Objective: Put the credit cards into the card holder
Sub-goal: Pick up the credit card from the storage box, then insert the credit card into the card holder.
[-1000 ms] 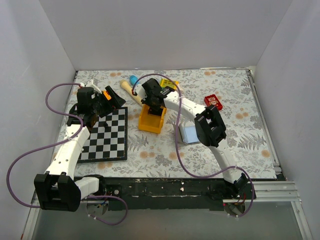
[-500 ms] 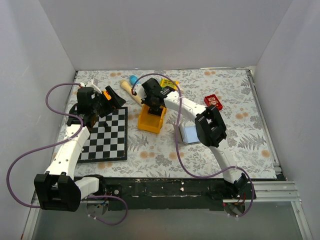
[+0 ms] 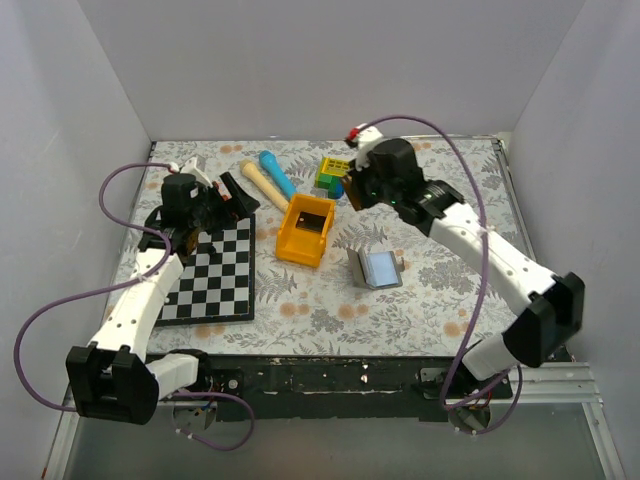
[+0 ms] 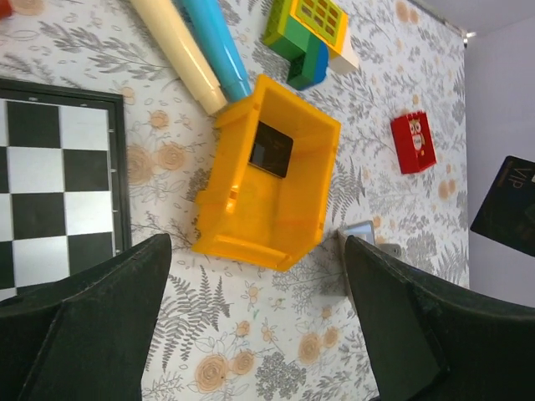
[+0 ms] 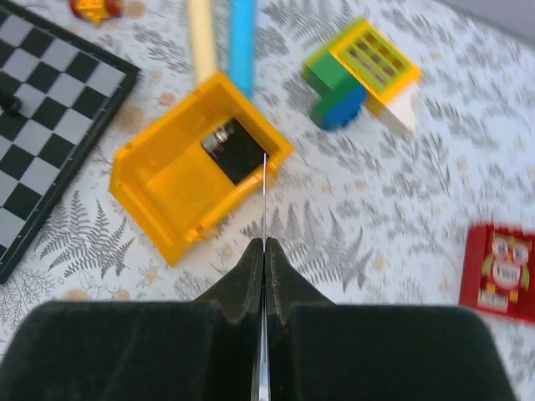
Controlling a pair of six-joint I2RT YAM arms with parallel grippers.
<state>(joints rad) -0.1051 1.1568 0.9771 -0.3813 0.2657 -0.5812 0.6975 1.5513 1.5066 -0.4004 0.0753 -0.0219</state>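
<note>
Floral table [image 3: 420, 310]: right hand [image 5: 264, 245] pinches an edge-on credit card [image 5: 264, 188]; left hand [image 4: 255, 251] gapes open.

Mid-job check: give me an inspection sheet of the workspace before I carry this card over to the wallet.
Surface: floral-print cover, flat, no spills seen.
Job's things: one black card gripped edge-on, off the table; second black card lying in the orange tray; grey card holder open, right of the tray, no card seen in it.
Clutter: chessboard, cream stick, blue stick, block stack, red block.
Grippers: left gripper open, empty, near the chessboard's far edge; right gripper shut on the card.
Cables: purple cables loop clear of the job's things.
Surroundings: plain white walls; nothing else seen.
</note>
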